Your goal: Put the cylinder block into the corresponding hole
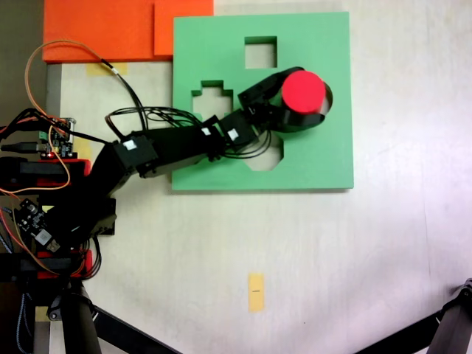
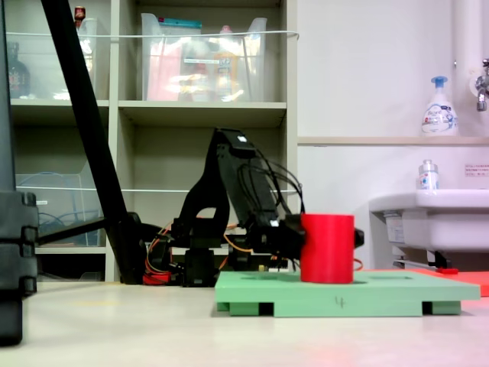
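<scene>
- Insertion is the step we judge to be in hand; the gripper (image 1: 304,99) is clamped around the cylinder block (image 1: 303,91), its black jaws wrapping the red sides in the top-down fixed view.
- We see the cylinder block toward two o'clock on the green board (image 1: 324,158), with the square cut-out (image 1: 260,51) at its ten o'clock, the cross-shaped cut-out (image 1: 210,99) at nine and the octagonal cut-out (image 1: 267,158) at seven.
- The corresponding hole lies partly under the block, so we see only its right edge; in the low fixed view the block (image 2: 327,248) stands upright, its base at the board's (image 2: 397,292) top surface; whether it has begun to enter, we cannot tell.
- Next, we reckon, comes a shift to the right to line up over the hole, then a straight push down, keeping the block upright, then opening the jaws once it seats.
</scene>
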Controlling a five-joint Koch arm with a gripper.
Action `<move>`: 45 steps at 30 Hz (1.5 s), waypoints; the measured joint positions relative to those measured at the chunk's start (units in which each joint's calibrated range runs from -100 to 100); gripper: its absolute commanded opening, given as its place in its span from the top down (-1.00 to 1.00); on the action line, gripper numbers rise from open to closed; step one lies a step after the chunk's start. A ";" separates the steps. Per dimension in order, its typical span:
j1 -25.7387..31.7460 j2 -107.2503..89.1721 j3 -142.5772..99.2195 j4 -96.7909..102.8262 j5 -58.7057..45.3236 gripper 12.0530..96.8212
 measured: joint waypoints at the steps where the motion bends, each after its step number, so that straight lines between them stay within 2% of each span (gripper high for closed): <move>1: 0.00 0.41 0.29 0.10 -0.05 0.36; 45: -0.24 13.82 10.68 0.00 -0.05 0.35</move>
